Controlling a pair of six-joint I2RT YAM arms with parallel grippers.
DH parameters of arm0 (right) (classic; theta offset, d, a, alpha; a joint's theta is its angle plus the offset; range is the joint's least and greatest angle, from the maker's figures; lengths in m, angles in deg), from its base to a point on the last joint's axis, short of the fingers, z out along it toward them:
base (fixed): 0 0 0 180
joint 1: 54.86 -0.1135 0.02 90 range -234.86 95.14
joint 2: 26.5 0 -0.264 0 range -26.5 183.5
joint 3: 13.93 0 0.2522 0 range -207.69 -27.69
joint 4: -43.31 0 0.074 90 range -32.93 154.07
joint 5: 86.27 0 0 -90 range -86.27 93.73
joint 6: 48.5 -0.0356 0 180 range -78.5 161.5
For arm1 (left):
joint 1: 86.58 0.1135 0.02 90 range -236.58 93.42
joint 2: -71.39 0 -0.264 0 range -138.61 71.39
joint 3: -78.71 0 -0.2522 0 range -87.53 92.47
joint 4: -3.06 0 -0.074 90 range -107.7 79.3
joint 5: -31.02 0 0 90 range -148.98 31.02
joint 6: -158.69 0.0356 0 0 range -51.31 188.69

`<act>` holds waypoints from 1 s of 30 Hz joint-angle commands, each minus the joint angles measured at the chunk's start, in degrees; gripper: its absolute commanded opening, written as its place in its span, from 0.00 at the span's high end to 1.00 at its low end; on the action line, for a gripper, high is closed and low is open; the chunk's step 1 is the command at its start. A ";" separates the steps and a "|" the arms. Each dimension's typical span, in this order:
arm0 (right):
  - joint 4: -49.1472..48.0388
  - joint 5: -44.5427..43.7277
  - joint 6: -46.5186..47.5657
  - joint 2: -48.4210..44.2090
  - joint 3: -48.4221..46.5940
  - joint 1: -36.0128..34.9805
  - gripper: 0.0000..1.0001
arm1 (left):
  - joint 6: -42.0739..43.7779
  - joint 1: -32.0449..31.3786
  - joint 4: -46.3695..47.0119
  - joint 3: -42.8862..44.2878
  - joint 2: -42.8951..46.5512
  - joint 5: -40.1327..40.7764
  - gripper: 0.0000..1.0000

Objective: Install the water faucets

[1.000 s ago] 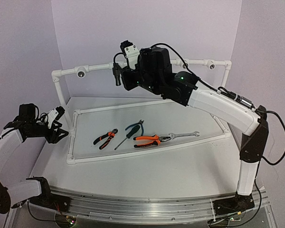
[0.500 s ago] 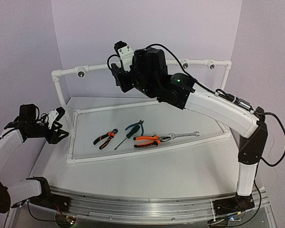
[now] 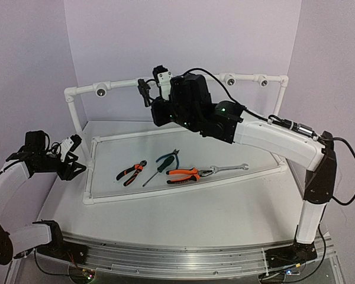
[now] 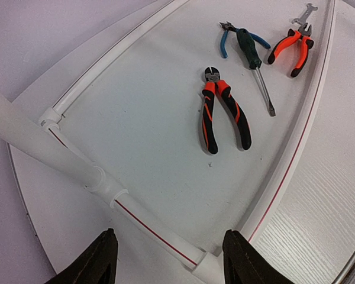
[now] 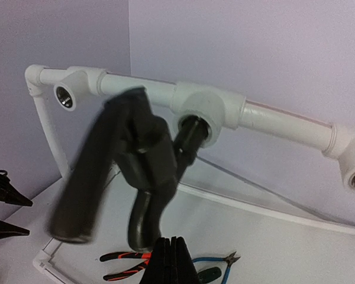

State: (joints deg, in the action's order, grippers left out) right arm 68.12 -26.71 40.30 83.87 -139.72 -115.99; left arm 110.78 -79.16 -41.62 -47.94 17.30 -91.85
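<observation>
Right wrist view: the faucet (image 5: 142,154), blurred, hangs from a socket (image 5: 208,112) on the pipe (image 5: 278,120); my right gripper (image 5: 170,260) is clenched on nothing beneath that pipe. My left gripper (image 4: 168,269) stands released over the pipe's lower rail.

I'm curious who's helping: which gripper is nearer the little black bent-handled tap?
Right. Right gripper sits close beside the small black tap; left gripper hovers far off, lower left.

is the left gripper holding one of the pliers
No, the left gripper stands open and empty above the white pipe frame, while the nearest pliers lie on the table beyond it.
</observation>
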 commanded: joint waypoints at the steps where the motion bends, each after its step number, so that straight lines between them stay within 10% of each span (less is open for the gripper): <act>1: -5.88 7.36 -14.41 -6.45 6.17 3.53 1.00 | 0.01 -0.30 1.42 -0.57 0.19 -1.11 0.38; 6: -12.06 8.14 -10.01 -10.88 14.94 3.22 0.85 | -0.07 -0.31 1.50 -1.00 0.38 -1.24 0.38; 15: -43.42 7.75 9.54 -14.59 29.56 -0.09 0.02 | 0.26 -0.47 1.48 -1.18 0.46 -0.97 0.38; 30: -51.23 0.85 22.22 1.90 12.86 -1.67 0.12 | 0.35 -0.69 1.49 -1.28 0.60 -0.39 0.38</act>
State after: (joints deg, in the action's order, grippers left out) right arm 20.91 -21.62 58.73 83.26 -121.47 -117.32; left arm 110.78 -79.56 -41.19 -49.05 17.32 -91.82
